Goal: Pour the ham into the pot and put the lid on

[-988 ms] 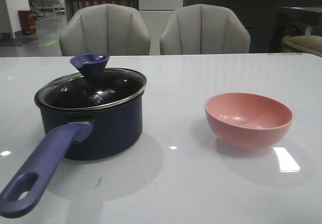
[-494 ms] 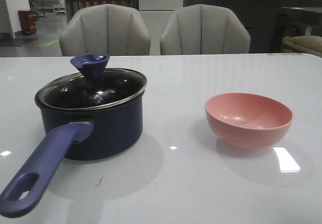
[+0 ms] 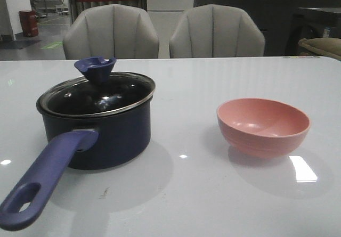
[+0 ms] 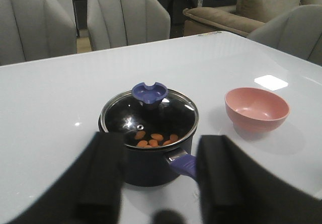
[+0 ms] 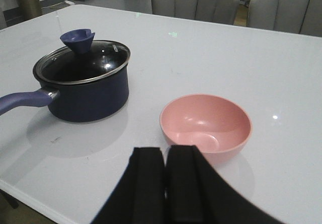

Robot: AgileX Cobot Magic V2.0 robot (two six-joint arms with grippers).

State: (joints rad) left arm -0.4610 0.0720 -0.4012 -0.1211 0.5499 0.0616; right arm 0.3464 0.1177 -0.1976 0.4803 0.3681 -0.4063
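Ham [image 4: 156, 139]: orange-pink chunks lying on the pot's black floor, visible through the glass in the left wrist view. Lid [image 3: 98, 94]: seated on the pot [image 3: 96, 136], steel rim flush, dark blue knob uppermost. Pot stands on the left of the white table [image 3: 202, 194], its purple-blue handle pointing toward the robot. Pink bowl [image 3: 263, 126]: upright, well apart to the right, nothing visible inside. Left gripper [image 4: 158, 181]: jaws about half open and closing, holding nothing. Right gripper [image 5: 165, 186]: jaws pressed together, gripping nothing.
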